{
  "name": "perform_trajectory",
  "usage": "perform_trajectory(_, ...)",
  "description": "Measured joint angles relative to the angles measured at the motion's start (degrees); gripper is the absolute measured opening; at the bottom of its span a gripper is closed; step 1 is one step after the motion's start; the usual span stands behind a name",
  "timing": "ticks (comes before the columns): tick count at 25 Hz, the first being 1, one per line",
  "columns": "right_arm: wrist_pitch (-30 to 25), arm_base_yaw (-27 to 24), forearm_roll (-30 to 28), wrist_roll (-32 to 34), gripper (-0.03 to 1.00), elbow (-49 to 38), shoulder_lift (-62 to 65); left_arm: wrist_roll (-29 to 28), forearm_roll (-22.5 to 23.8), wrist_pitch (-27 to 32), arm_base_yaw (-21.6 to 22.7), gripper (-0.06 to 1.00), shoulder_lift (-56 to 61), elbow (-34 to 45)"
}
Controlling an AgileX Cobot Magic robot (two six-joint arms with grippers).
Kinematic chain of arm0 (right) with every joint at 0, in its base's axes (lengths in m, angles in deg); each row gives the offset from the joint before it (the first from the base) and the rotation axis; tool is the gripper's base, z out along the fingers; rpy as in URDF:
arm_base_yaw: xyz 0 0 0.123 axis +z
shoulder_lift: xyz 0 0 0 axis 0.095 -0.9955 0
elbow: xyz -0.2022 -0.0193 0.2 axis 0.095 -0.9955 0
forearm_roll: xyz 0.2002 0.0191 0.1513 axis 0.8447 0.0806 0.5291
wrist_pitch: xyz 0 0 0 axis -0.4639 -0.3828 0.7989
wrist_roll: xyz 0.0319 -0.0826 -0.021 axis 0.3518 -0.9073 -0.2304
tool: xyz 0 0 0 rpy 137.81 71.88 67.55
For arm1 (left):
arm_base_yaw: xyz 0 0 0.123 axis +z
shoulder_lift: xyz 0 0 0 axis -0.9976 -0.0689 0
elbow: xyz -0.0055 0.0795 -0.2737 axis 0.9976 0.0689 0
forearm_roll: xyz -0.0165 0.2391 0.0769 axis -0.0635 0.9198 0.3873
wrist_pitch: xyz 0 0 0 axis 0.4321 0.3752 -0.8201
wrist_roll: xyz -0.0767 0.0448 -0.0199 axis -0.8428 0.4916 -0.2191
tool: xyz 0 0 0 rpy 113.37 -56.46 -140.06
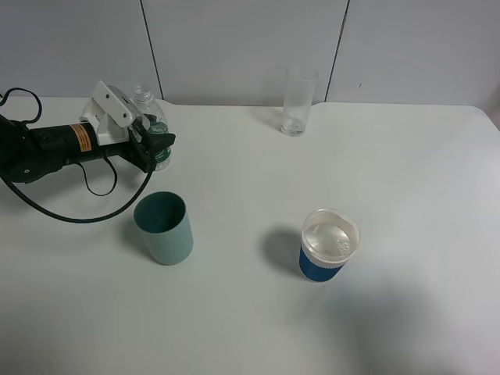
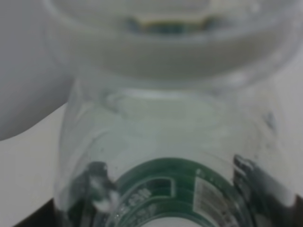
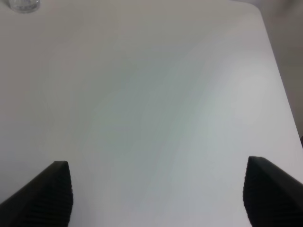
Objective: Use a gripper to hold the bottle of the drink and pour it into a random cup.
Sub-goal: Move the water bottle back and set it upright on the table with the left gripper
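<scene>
Bottle [image 1: 154, 125]: upright, upper left of the overhead frame, clamped in your left claw [image 1: 148, 137]. Blue cup [image 1: 328, 244]: lower centre-right, liquid inside. Your right claw [image 3: 156, 194]: jaws wide, holding nothing.

White table [image 1: 406, 156], pale panelled wall [image 1: 234, 47]

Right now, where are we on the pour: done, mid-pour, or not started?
Looks poured: the blue cup holds clear liquid nearly to its rim. In hand: the left gripper is shut on the bottle, which stands upright at the table's far left, away from the cups. The teal cup appears empty. Left: release the bottle and pull the arm back. The right gripper hangs open over bare table.
</scene>
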Motion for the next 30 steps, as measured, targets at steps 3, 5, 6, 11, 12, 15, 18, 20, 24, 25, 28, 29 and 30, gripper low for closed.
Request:
perform_trajectory(3, 0.0, 0.0, 0.0, 0.0, 0.74, 0.0, 0.0, -2.9, 0.0, 0.0, 0.0, 0.55, 0.0, 0.0)
perform_trajectory(5, 0.0, 0.0, 0.0, 0.0, 0.74, 0.0, 0.0, -5.3, 0.0, 0.2, 0.0, 0.55, 0.0, 0.0)
perform_trajectory(6, 0.0, 0.0, 0.0, 0.0, 0.74, 0.0, 0.0, -6.4, 0.0, 0.4, 0.0, 0.55, 0.0, 0.0)
perform_trajectory(11, 0.0, 0.0, 0.0, 0.0, 0.74, 0.0, 0.0, -8.6, 0.8, 0.4, 0.0, 0.55, 0.0, 0.0)
perform_trajectory(12, 0.0, 0.0, 0.0, 0.0, 0.74, 0.0, 0.0, -8.8, 0.9, 0.4, 0.0, 0.55, 0.0, 0.0)
perform_trajectory(15, 0.0, 0.0, 0.0, 0.0, 0.74, 0.0, 0.0, -9.1, 1.3, 0.3, 0.0, 0.55, 0.0, 0.0)
perform_trajectory(18, 0.0, 0.0, 0.0, 0.0, 0.74, 0.0, 0.0, -9.2, 1.3, 0.3, 0.0, 0.55, 0.0, 0.0)
perform_trajectory(20, 0.0, 0.0, 0.0, 0.0, 0.74, 0.0, 0.0, -9.4, 1.3, 0.3, 0.0, 0.55, 0.0, 0.0)
perform_trajectory(24, 0.0, 0.0, 0.0, 0.0, 0.74, 0.0, 0.0, -9.6, 1.3, 0.3, 0.0, 0.63, 0.0, 0.0)
perform_trajectory(25, 0.0, 0.0, 0.0, 0.0, 0.74, 0.0, 0.0, -9.8, 1.2, 0.3, 0.0, 0.68, 0.0, 0.0)
perform_trajectory(28, 0.0, 0.0, 0.0, 0.0, 0.74, 0.0, 0.0, -10.5, 0.5, 0.3, 0.0, 0.83, 0.0, 0.0)
perform_trajectory(29, 0.0, 0.0, 0.0, 0.0, 0.74, 0.0, 0.0, -10.9, 0.4, 0.3, 0.0, 0.85, 0.0, 0.0)
perform_trajectory(30, 0.0, 0.0, 0.0, 0.0, 0.74, 0.0, 0.0, -11.5, 0.4, 0.3, 0.0, 0.86, 0.0, 0.0)
